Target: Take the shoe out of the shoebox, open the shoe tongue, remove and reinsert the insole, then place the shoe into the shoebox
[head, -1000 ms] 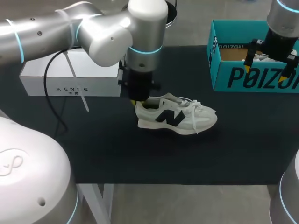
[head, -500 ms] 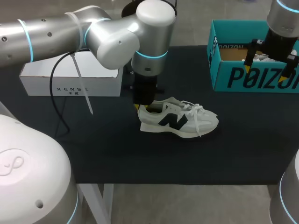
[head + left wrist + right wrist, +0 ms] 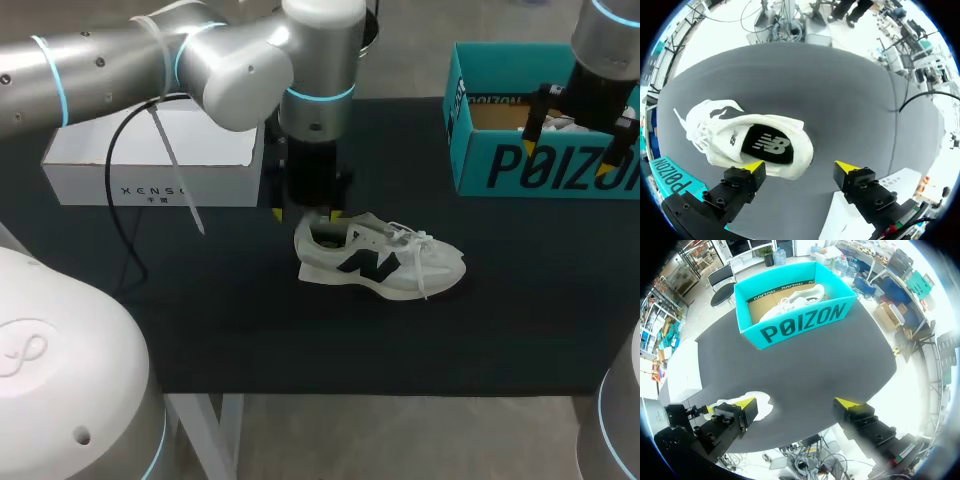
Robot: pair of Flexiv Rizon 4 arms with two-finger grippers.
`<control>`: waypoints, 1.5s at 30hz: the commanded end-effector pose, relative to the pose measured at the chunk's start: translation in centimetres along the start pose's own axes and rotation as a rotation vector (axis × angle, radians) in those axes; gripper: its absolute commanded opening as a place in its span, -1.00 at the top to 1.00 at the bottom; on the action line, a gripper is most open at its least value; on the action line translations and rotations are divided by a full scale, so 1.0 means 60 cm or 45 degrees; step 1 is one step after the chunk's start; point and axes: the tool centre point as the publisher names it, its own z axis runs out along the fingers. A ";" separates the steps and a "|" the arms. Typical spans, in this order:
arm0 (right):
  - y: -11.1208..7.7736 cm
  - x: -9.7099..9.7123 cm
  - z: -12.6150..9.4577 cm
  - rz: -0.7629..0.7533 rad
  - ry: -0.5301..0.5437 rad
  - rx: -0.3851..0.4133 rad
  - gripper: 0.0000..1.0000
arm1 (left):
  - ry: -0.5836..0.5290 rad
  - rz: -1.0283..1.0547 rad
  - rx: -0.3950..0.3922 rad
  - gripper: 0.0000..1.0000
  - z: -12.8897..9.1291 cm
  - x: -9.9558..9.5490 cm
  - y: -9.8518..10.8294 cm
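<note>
One shoe (image 3: pixel 747 140) (white), beneath left end effector (image 3: pixel 800 167)

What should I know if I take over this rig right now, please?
Left gripper: open, holding nothing, just above the heel of the shoe.
Right gripper: open, empty, above the mat in front of the shoebox.
The shoe stands upright on the black mat, out of the box, with the insole lying inside it.
The shoebox is at the mat's far right, with another white shoe inside.
Done: shoe taken out. Whether the insole has been pulled and refitted cannot be told.
Left: at least returning the shoe to the shoebox.
</note>
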 end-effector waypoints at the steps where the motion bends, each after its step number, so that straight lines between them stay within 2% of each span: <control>1: 0.000 0.000 0.002 0.000 0.001 0.000 -1.00 | -0.229 -0.101 0.311 -1.00 -0.040 0.044 0.022; 3: 0.000 0.000 0.002 0.000 0.001 0.000 -1.00 | -0.323 -0.153 0.364 -1.00 -0.057 0.068 0.031; 5: 0.000 0.000 0.002 0.000 0.001 0.000 -1.00 | -0.406 -0.216 0.495 -1.00 -0.069 0.099 0.036; 6: 0.000 0.000 0.002 0.000 0.001 0.000 -1.00 | -0.452 -0.239 0.521 -1.00 -0.075 0.114 0.038; 10: 0.000 0.000 0.002 0.000 0.001 0.000 -1.00 | -0.655 -0.340 0.738 -1.00 -0.084 0.175 0.038; 16: 0.000 0.000 0.002 0.000 0.001 0.000 -1.00 | -0.849 -0.475 0.817 -1.00 -0.088 0.255 0.026; 20: 0.000 0.000 0.002 0.000 0.001 0.000 -1.00 | -0.880 -0.546 0.824 -1.00 -0.083 0.286 0.014; 22: 0.000 0.000 0.002 0.000 0.001 0.000 -1.00 | -0.900 -0.587 0.858 -1.00 -0.080 0.295 0.007; 28: 0.000 0.000 0.002 0.000 0.001 0.000 -1.00 | -0.938 -0.707 0.945 -1.00 -0.061 0.299 -0.022; 30: 0.000 0.000 0.002 0.000 0.001 0.000 -1.00 | -0.948 -0.728 0.942 -1.00 -0.058 0.295 -0.036; 35: 0.000 0.000 0.002 0.000 0.001 0.000 -1.00 | -1.008 -0.816 0.968 -1.00 -0.044 0.271 -0.068; 40: 0.000 0.000 0.002 0.000 0.001 0.000 -1.00 | -1.062 -0.946 1.011 -1.00 -0.014 0.245 -0.091; 45: 0.000 0.000 0.002 0.000 0.001 0.000 -1.00 | -1.080 -1.007 0.970 -1.00 0.017 0.218 -0.108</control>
